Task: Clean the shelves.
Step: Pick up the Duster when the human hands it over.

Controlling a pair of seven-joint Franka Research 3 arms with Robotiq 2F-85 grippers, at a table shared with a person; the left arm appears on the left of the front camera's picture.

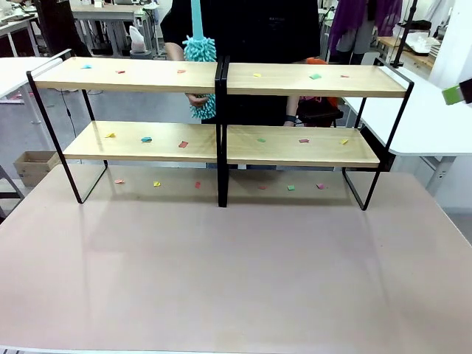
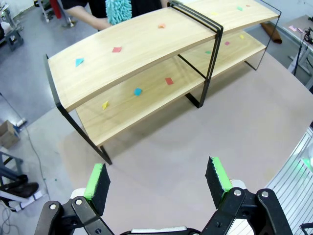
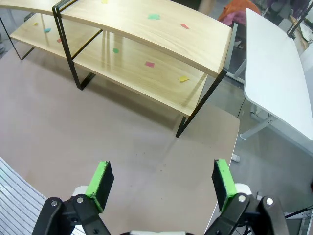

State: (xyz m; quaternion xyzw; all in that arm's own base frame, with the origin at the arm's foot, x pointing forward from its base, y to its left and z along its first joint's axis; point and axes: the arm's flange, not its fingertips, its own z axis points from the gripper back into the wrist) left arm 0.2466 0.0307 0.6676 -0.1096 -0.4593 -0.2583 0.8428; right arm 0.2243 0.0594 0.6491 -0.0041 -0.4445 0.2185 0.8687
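Observation:
The shelves (image 1: 221,77) are two joined two-tier racks of light-wood boards in black frames, standing across the far half of the table. Small coloured paper scraps lie on all boards and on the tabletop beneath them. Behind the racks a person holds a teal fluffy duster (image 1: 200,51) at the top board's back edge. My left gripper (image 2: 156,178) hangs open above the table in front of the shelves' (image 2: 132,49) left end. High over the table's right corner, my right gripper (image 3: 161,181) is open too, near the shelves' (image 3: 146,34) right end.
A white side table (image 3: 279,73) stands to the right of the main table. A cardboard box (image 1: 33,166) sits on the floor at the left. The beige tabletop (image 1: 236,273) in front of the racks is bare.

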